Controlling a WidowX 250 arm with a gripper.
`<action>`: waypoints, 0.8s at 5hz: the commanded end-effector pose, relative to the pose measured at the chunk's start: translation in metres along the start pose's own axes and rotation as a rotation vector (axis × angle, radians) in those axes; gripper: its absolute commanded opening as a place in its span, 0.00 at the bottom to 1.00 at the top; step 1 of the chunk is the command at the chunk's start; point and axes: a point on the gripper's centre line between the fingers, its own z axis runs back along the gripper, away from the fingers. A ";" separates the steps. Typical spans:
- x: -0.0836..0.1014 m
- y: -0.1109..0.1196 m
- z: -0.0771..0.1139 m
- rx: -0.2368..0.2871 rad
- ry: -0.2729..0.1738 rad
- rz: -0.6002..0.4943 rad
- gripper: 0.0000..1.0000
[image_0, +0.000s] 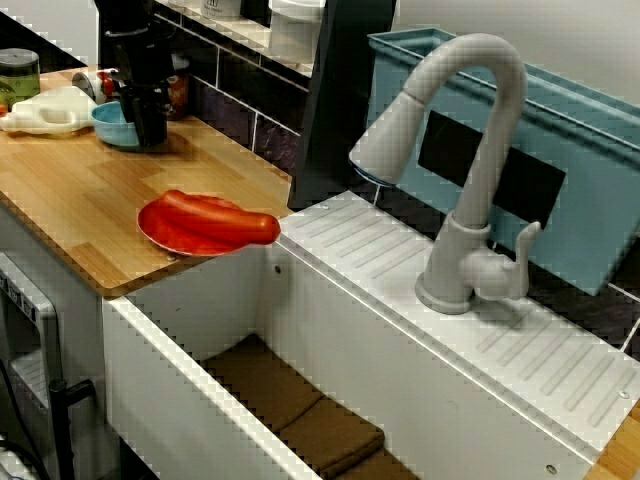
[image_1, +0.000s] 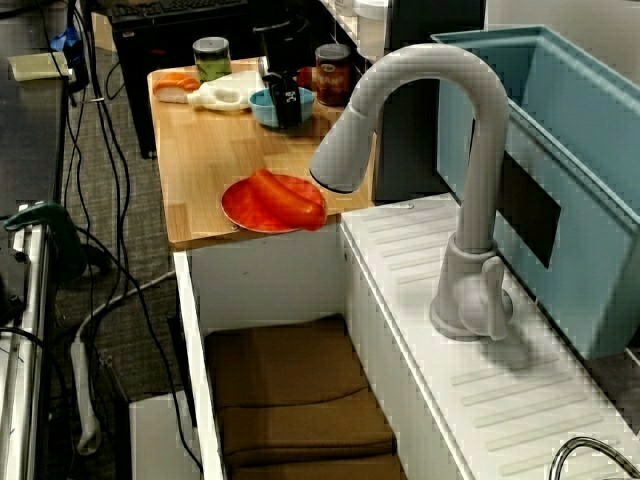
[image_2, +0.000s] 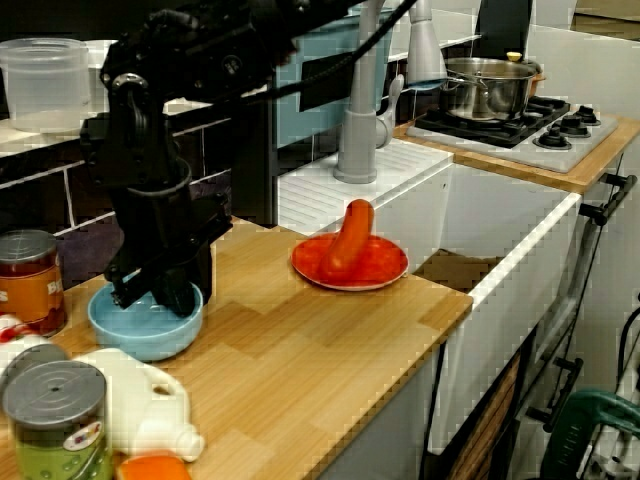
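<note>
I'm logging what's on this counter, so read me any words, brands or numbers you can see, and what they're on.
No text can be read in any view.
Green-labelled can: small red mark on the label, too blurred to read.
Red-labelled can: label print too blurred to read.
Blue bowl under the claw: no lettering visible.
Red plate: no lettering visible.

Gripper (image_2: 165, 292) stood in bowl (image_2: 135, 335) on counter (image_2: 300, 345), tin (image_2: 30, 280) near bowl. Plate (image_2: 380, 270), sausage (image_2: 350, 238) on it, lay on same counter near edge beside sink (image_0: 330, 330). Faucet (image_0: 470, 190) stood behind sink; cloths (image_0: 300, 410) lay in sink.
</note>
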 end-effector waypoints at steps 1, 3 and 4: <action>0.000 -0.015 -0.003 0.000 0.008 -0.052 0.00; -0.005 -0.016 -0.001 0.012 0.016 -0.044 1.00; -0.005 -0.016 -0.001 0.012 0.016 -0.044 1.00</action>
